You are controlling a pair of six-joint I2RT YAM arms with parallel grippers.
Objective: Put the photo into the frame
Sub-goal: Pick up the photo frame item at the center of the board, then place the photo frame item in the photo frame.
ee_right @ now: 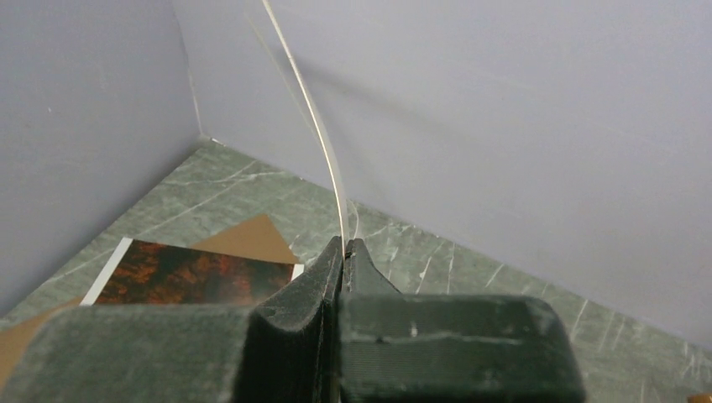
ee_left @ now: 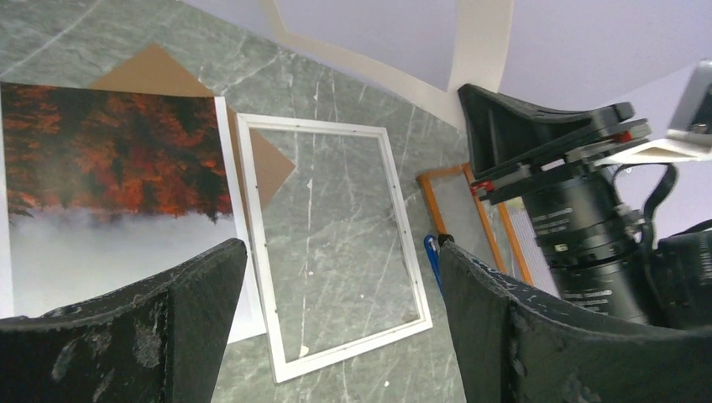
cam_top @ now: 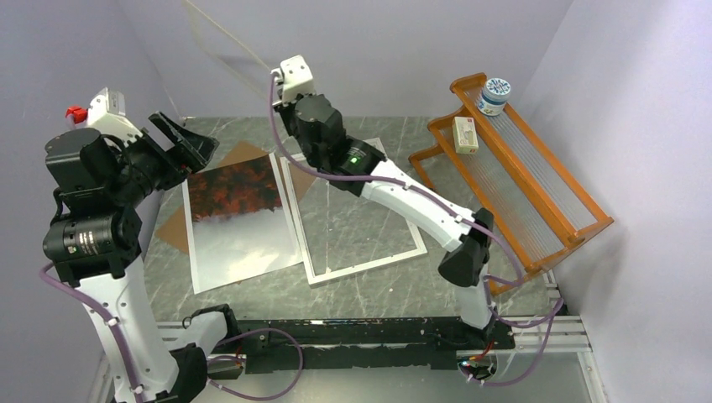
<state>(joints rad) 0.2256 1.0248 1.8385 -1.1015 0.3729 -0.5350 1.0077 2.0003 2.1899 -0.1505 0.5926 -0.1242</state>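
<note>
The photo (cam_top: 239, 222) lies face up on the table, left of the frame, and shows in the left wrist view (ee_left: 109, 168) and the right wrist view (ee_right: 189, 273). The frame (cam_top: 369, 264) lies flat beside it with the table showing through its opening; its rim shows in the left wrist view (ee_left: 254, 235). My left gripper (cam_top: 189, 143) is open and empty, raised above the photo's far left (ee_left: 340, 327). My right gripper (cam_top: 281, 94) is shut on the edge of a clear thin pane (cam_top: 231, 50), held up in the air at the back (ee_right: 344, 248).
A brown backing board (cam_top: 239, 154) lies under the photo's far end and the frame's corner. An orange wooden rack (cam_top: 520, 185) stands at the right, holding a jar (cam_top: 494, 95) and a small box (cam_top: 465, 134). Walls close in on the left, back and right.
</note>
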